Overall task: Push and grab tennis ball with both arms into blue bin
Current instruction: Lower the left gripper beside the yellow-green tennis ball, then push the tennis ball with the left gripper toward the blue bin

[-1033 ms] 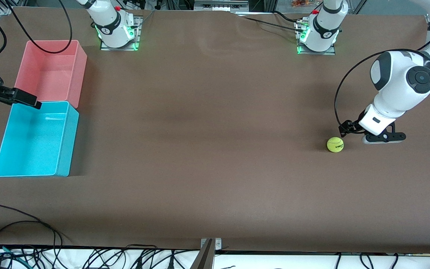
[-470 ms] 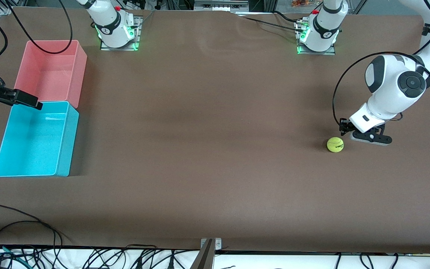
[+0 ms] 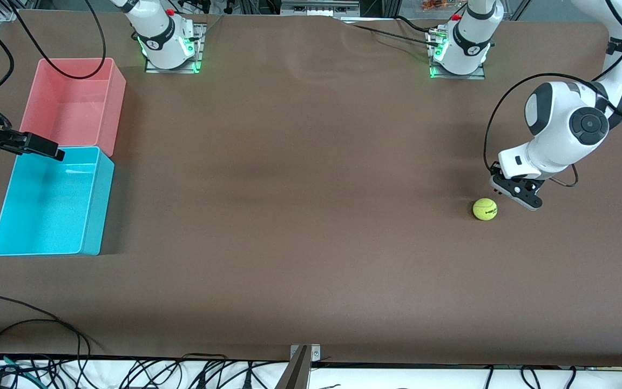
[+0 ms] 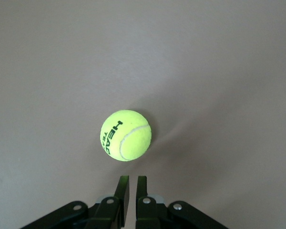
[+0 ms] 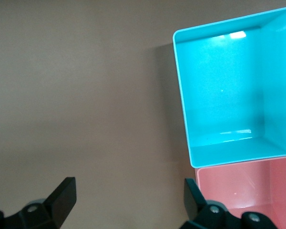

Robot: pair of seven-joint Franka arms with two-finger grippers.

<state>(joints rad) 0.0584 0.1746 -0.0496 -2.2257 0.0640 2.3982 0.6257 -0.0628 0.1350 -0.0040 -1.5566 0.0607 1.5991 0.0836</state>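
ball [image 3: 485,209] sits on the bare table at the left arm's end, well apart from the blue bin [image 3: 52,202]; left gripper [image 4: 133,187] is just beside it, fingers pinched together and holding nothing, set up as a pusher. right gripper [image 5: 128,195] waits spread wide by the blue bin. ball looks light, fuzzy and free-rolling, so nudge at mid-height; grasp across its widest part.
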